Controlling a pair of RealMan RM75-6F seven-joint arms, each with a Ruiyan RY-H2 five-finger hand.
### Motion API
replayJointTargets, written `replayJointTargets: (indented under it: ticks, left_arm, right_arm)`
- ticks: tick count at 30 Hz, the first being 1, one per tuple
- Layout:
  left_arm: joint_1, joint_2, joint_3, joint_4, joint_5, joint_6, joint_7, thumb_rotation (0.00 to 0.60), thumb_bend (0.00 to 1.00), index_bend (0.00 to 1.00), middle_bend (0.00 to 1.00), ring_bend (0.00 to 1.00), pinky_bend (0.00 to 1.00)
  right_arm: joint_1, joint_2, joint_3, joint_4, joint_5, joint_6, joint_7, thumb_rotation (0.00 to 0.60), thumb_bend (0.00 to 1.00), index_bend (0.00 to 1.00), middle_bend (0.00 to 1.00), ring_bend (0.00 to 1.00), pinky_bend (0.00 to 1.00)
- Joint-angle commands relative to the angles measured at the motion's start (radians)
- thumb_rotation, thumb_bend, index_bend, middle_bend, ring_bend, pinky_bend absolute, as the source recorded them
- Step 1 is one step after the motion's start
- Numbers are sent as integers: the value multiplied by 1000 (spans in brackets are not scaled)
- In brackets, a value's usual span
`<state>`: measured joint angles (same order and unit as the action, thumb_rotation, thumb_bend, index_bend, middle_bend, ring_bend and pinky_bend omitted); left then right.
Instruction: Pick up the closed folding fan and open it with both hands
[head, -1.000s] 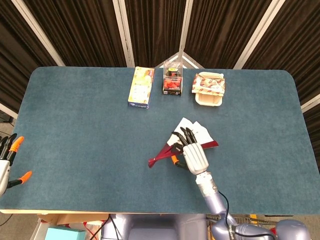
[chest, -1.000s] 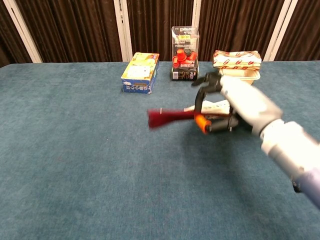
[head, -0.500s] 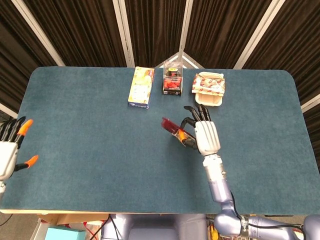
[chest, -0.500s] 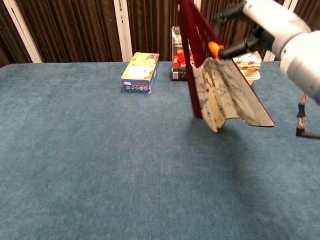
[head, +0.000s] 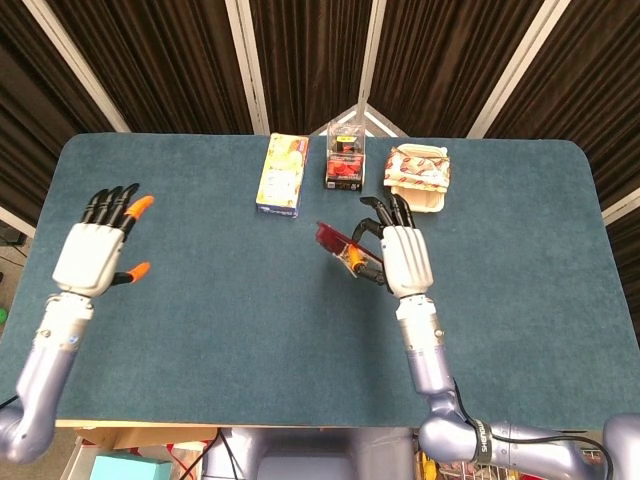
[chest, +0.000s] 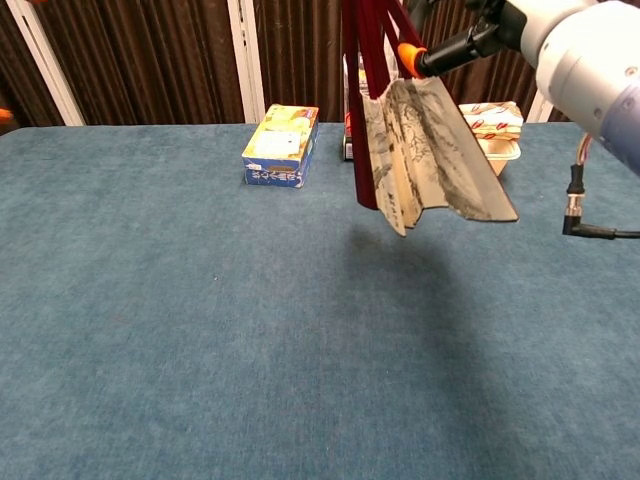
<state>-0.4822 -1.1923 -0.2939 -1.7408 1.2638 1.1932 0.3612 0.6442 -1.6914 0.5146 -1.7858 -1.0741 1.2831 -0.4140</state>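
one folding fan (chest: 420, 150), partly unfolded, hangs pointing down from the pinching right hand (head: 405, 258), while the left hand (head: 95, 250) is spread, holding nothing.

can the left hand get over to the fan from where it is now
Probably yes. The left hand is raised and open at the table's left side, while the right hand holds the fan aloft near the middle. Only bare table lies between them.

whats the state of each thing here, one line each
folding fan: lifted off the table, partly open, paper hanging down
right robot hand: raised, gripping the fan's red ribs
left robot hand: raised, fingers apart, holding nothing
yellow box: lying flat, closed
clear case: upright
white tray: on the table, wrapped
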Motion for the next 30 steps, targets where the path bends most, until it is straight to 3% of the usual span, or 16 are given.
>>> replayJointTargets:
  ticks: [1,13,30]
  left_arm:
    - [-59,-62,-24,-4,-76,-39,61,600,250,166,0,0,0]
    - [-242,-282,-65,78,-298,-108,187,600,309,221,13,0,0]
    - [-367,-414,-81,134,-352,-85,217,600,309,243,12,0,0]
  right_arm:
    - [15,0,8,-5,14,2,-6,600,527,662,219,34,48]
    - [66,12,37,-68,82,26,-36,600,530,671,227,34,48]
    - [152,11,114,-158,218,63,-45,600,537,705,248,38,48]
